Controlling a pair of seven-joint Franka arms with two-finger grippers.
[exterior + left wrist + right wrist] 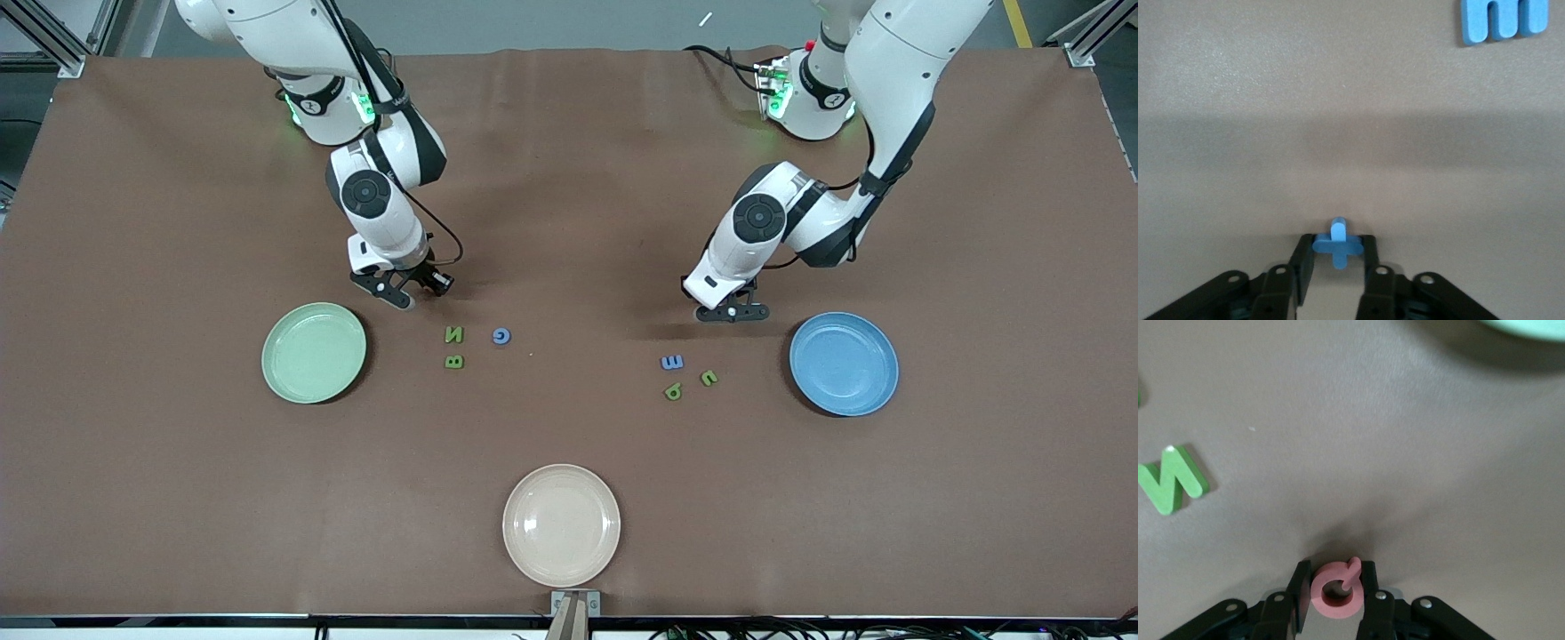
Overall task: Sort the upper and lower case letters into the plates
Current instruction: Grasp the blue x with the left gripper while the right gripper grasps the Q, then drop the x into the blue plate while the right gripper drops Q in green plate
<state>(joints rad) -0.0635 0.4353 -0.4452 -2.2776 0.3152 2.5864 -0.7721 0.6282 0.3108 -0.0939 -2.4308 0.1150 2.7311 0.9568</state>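
My left gripper [733, 312] [1337, 252] is shut on a small blue cross-shaped letter [1338, 241], low over the table beside the blue plate [844, 363]. My right gripper [409, 293] [1336, 585] is shut on a pink-red ring-shaped letter with a tail [1335, 592], low over the table beside the pale green plate [314, 352] [1531, 325]. On the table lie a green N [454, 334] [1171, 480], a blue G [501, 335] and a green B [454, 361], and toward the left arm's end a blue three-pronged letter [673, 362] [1503, 20] and two green letters [709, 378] [673, 390]. Both plates hold nothing.
A cream-beige plate [561, 524] lies at the table's edge nearest the front camera, in the middle. The brown table cover [569, 222] has small letters on it between the two arms.
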